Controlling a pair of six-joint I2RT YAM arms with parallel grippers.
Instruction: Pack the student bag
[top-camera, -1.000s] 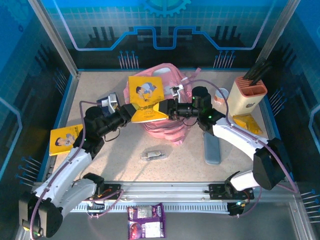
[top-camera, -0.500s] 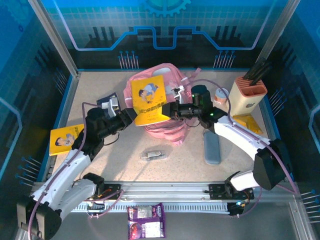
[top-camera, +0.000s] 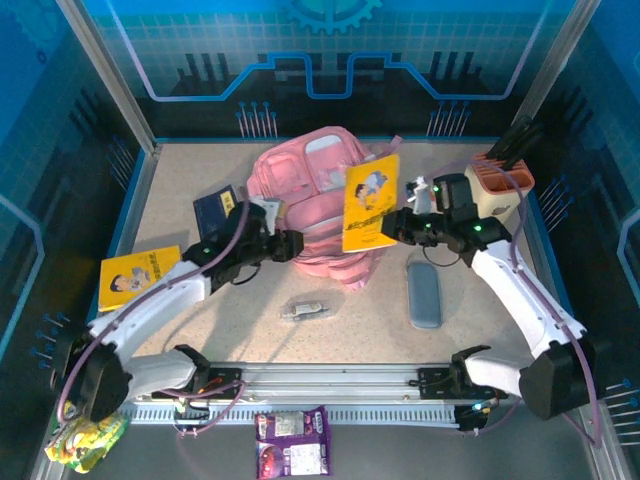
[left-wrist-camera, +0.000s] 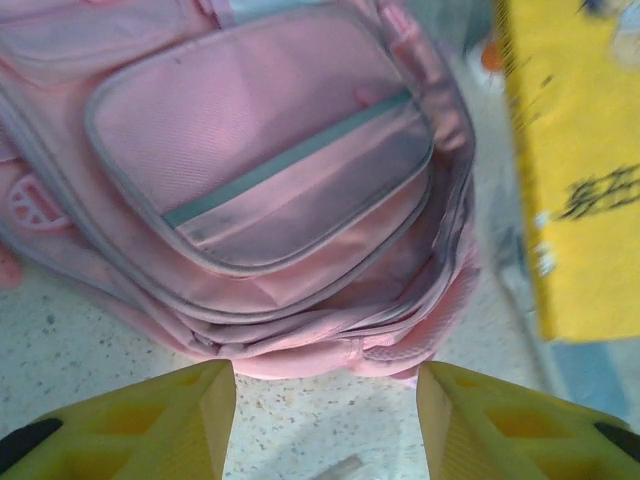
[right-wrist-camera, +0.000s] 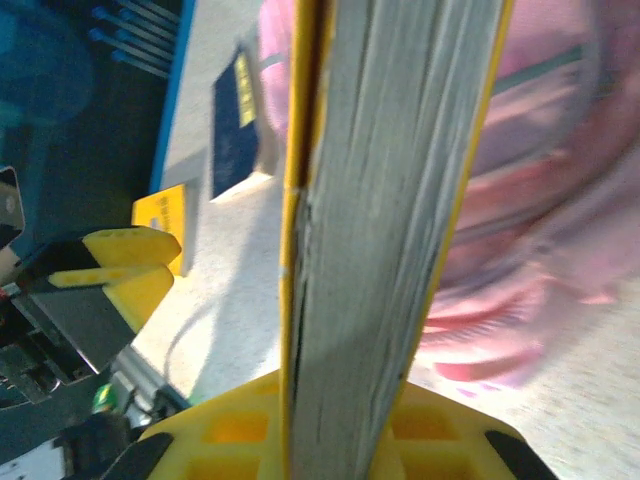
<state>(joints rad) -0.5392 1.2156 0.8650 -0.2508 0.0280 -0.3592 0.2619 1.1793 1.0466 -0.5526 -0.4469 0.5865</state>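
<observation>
**Book held upright beside an unheld bag**

The left tool (top-camera: 292, 243), spread and empty, hovers at the near-left edge of the student bag (top-camera: 300, 170), which lies at the far middle of the tabletop (top-camera: 250, 320). The right tool (top-camera: 390, 228) pinches the yellow book (top-camera: 370, 200) upright at the bag's right side. Likely faults: the unheld bag mouth sags shut, or the book pivots or slips in the edge grip.

The speckled worktop (top-camera: 360, 335) carries the student bag (top-camera: 305, 195), a yellow book (top-camera: 140, 277), a dark blue booklet (top-camera: 214, 211), a grey case (top-camera: 423, 294), a pen holder (top-camera: 510, 185) and what may be a small wrapped packet (top-camera: 305, 310).
</observation>
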